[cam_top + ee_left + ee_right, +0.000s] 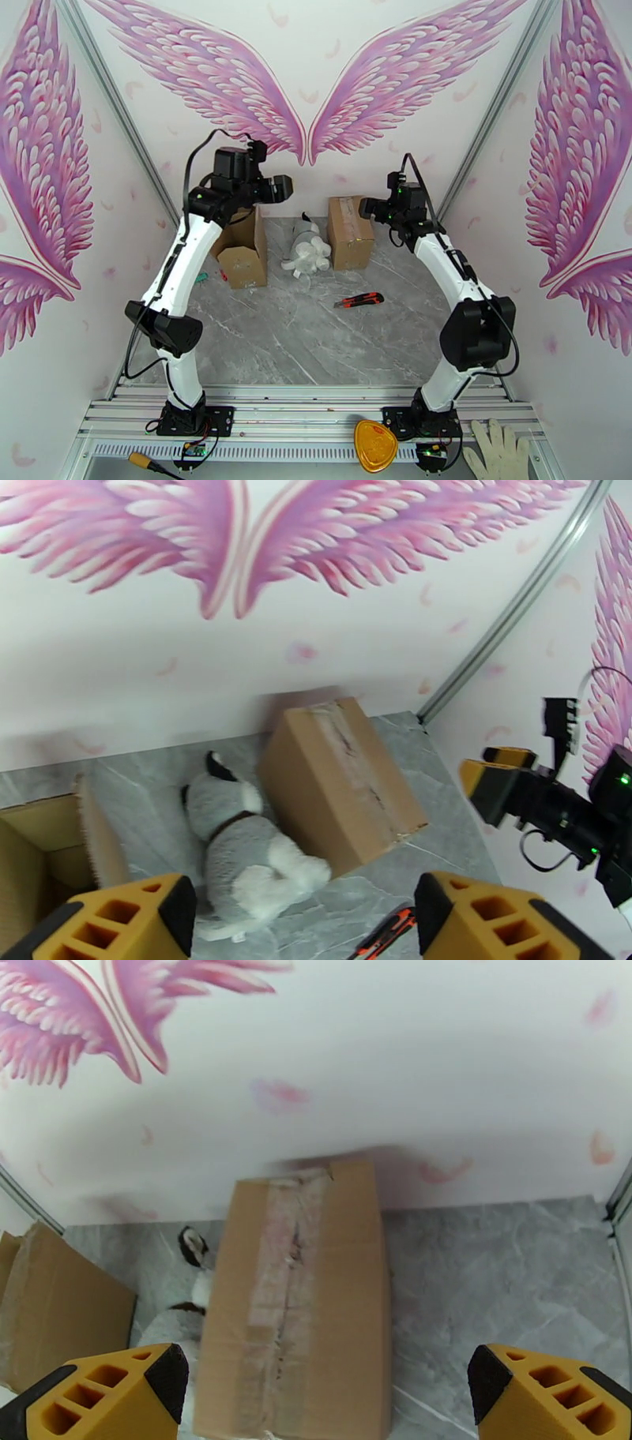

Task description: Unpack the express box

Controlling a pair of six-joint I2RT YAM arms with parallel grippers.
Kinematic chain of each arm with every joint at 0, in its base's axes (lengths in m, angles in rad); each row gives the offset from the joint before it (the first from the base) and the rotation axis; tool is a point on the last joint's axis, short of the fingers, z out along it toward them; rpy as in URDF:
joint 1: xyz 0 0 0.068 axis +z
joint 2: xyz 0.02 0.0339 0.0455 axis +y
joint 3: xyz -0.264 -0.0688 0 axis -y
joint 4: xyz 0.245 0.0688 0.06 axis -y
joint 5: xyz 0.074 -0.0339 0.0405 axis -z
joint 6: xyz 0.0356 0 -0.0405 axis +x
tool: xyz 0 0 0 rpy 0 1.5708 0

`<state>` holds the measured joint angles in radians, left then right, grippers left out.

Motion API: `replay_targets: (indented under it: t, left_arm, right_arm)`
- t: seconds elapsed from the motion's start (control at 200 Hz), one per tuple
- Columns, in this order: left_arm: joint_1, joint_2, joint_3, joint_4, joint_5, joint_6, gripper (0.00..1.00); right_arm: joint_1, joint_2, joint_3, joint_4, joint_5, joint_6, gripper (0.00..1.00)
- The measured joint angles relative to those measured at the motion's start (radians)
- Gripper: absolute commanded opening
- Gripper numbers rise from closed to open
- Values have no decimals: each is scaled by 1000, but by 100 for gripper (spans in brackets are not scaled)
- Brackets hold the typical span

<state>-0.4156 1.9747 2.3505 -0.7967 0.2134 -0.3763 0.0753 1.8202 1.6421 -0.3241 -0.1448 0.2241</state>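
Left end effector and right end effector apart, empty; opened express box at the table's far left corner. We judge a low sweep could drag the plush toy.

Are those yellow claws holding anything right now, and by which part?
Nothing is held. The left gripper and the right gripper both stand open and empty, well above the plush toy and the taped box.

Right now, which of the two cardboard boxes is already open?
The box left of the plush toy: its flap stands up and its inside shows. The box right of the toy is closed, with tape along its top seam.
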Motion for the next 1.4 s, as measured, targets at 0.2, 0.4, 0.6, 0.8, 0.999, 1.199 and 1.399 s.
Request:
replay_targets:
  t: [0.2,0.4,0.6,0.8,0.999,1.199,1.399]
  left_arm:
    - [-85,210,34,77,28,-107,79]
    - [-130,399,79,138,63,-225,79]
    - [-128,493,131,196,78,-331,79]
    - [-129,569,215,239,113,-394,78]
    - [-133,577,216,240,121,-406,72]
    - [-124,577,216,213,134,-378,68]
    - [-122,526,123,194,137,-321,67]
  right_arm:
    - [-41,167,61,-40,-148,37,96]
    - [-42,238,120,-47,-257,42,94]
    - [-42,257,166,-45,-328,46,90]
    - [-43,311,192,-46,-387,68,81]
    - [-50,335,191,-44,-428,98,74]
    - [-57,334,158,-8,-469,143,69]
    - [-46,282,63,36,-483,166,69]
